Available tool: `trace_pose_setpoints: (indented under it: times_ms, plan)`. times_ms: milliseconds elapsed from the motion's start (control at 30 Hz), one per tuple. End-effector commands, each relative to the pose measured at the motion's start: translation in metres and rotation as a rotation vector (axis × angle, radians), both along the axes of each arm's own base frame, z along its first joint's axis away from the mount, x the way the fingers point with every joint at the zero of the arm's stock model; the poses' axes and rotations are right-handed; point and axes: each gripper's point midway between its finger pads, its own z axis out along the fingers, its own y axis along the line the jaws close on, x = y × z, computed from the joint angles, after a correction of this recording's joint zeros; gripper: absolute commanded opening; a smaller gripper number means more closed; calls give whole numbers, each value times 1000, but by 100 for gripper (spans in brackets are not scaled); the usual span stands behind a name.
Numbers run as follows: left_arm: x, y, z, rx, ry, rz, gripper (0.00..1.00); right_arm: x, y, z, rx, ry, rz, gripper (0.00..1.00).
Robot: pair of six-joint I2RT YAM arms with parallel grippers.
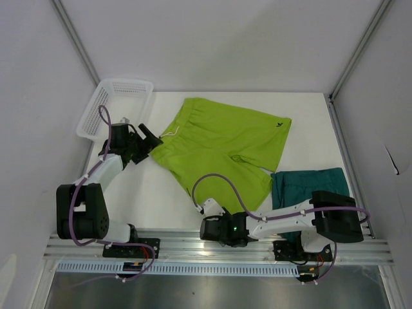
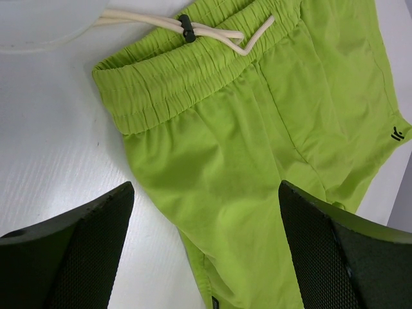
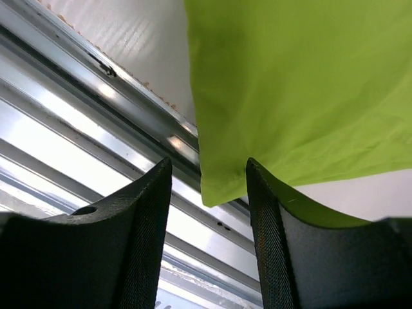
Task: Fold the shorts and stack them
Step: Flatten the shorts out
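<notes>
Surveying from above, found the lime shorts (image 1: pixel 219 145) spread flat mid-table, long axis running from waistband (image 1: pixel 174 122) at far left to hems (image 1: pixel 254 187) at near right, and the teal shorts (image 1: pixel 309 183) at near right. Through the left wrist, recorded the left gripper (image 2: pixel 206 193) wide open, empty, waistband just ahead of its tips. Through the right wrist, recorded the right gripper (image 3: pixel 209 167) part open astride the near hem corner (image 3: pixel 222 190), not pinching; judged each arm nearest its own end.

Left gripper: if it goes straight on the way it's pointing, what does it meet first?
The left gripper would most likely meet the lime green shorts first. Its open jaws frame the fabric just below the waistband. How far it is above the cloth is unclear.
</notes>
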Motion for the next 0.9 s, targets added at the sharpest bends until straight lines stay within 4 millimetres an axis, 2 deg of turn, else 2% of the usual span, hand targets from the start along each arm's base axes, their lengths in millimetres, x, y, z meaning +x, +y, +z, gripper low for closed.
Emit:
trace_pose_setpoints:
  times_ms: [0,100,133,200,233,300,433,533,633,767,800,867]
  plan:
    - [0,0,12,2,-40,-12,94,9,-4,8,-43,-86,-40,51]
    - [0,0,11,1,-41,-12,94,12,-13,5,-83,-106,-55,43]
    - [0,-1,10,-2,-38,-12,94,13,-14,2,-96,-110,-52,30]
    - [1,-1,7,-2,-32,-12,94,12,-17,1,-115,-114,-53,14]
    - [1,-1,6,-4,-28,-12,94,12,-18,2,-121,-120,-55,0]
    - [1,-1,4,-6,-22,-11,94,9,-23,4,-133,-139,-50,0]
    - [-1,-3,1,-18,-12,-11,93,-1,-29,22,-100,-182,-36,0]
    - [-6,-8,-1,-37,-5,-14,91,-4,-40,25,-92,-172,-57,0]
    - [-16,-10,-1,-47,-6,-10,91,-3,-45,30,-59,-165,-85,0]
    - [-35,-8,-12,-58,10,21,91,-2,-56,36,-30,-162,-134,0]
    - [-44,-8,-23,-59,33,26,91,-2,-58,37,-24,-159,-142,0]
    - [-45,-7,-22,-54,21,32,91,-3,-64,37,-18,-153,-165,0]
